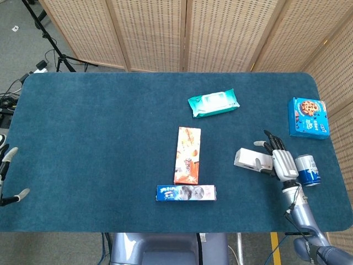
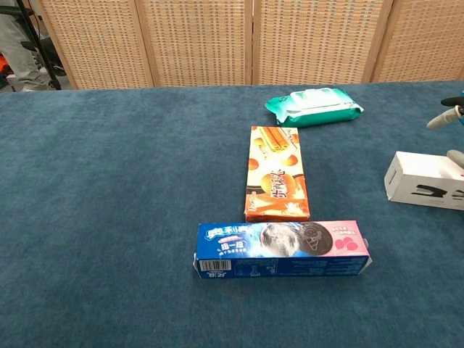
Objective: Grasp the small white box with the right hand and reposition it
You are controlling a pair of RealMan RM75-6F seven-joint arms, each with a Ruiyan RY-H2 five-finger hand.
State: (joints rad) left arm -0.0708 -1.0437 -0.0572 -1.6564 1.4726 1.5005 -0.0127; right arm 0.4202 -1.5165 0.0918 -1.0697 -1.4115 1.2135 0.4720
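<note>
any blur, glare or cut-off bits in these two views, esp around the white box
Head view: even, soft light, no glare; the small white box and right hand are sharp, with only a faint shadow on the table. Chest view: also sharp and evenly lit, but the frame's right edge cuts off the box, and only fingertips of the hand show.

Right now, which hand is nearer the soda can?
Right. The right hand sits just beside the soda can, open by the small white box; the left hand is off the table's far-left edge.
</note>
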